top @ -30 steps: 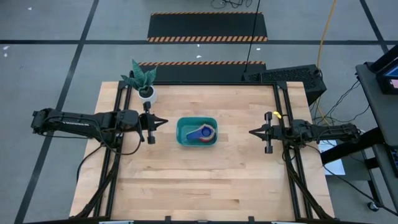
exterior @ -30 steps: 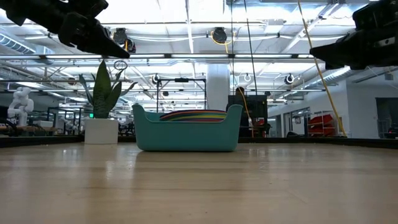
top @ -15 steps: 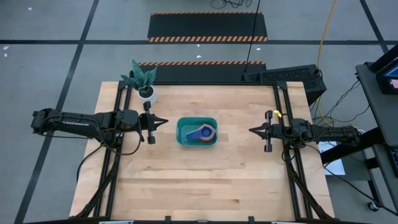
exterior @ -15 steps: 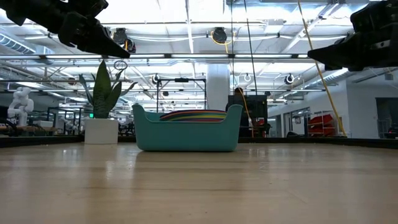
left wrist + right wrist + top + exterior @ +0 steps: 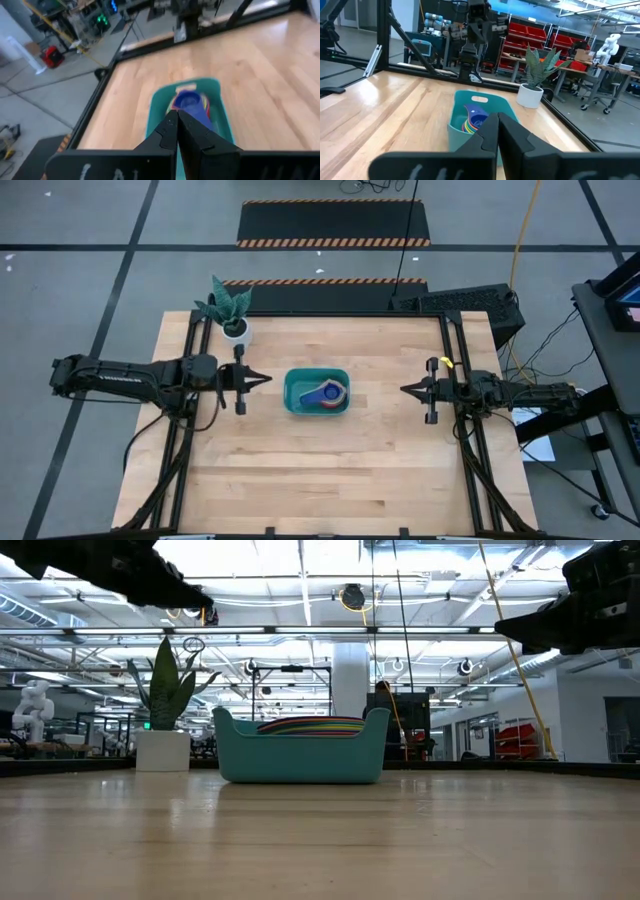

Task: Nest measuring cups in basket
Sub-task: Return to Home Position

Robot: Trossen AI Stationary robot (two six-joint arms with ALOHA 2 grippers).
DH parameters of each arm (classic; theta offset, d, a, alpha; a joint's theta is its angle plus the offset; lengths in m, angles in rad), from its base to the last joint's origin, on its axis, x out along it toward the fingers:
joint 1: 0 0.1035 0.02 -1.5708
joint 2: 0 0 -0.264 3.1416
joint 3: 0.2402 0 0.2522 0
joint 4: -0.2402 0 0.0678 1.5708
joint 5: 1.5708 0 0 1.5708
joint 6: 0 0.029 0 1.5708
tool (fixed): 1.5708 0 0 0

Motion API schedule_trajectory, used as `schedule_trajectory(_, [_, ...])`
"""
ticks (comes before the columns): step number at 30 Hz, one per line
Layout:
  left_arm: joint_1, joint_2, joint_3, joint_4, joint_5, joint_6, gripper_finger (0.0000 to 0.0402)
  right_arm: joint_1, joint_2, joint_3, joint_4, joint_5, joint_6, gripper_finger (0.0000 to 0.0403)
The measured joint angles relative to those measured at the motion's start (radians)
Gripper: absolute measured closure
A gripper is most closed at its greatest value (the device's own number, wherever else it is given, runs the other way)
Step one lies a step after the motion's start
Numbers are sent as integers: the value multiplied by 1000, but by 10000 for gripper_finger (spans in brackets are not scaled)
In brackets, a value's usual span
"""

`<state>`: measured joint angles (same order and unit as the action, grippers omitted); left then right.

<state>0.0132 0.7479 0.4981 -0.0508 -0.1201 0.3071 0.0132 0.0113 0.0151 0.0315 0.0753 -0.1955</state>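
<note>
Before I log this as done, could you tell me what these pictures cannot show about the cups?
- Low view: the basket wall hides the cups but for coloured rims.
- High view: the dark blue cup on top covers the rest; count unreadable.
- Left wrist view: blurred; the shut left gripper covers the basket's near end.
- Right wrist view: the shut right gripper does likewise.

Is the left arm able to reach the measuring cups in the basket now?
Probably yes: the left gripper hangs beside the basket, pointing at it, nothing between them, and the measuring cups lie uncovered. Its jaws are shut.
</note>
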Motion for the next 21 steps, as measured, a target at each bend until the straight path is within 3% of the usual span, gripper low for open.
schedule_trajectory(11, [2,-6,-36,5,24,-39,392,0,2,0,7,1,-2,403])
schedule_trajectory(21, [83,-60,-229,206,28,-40,392,0,2,0,8,1,-1,403])
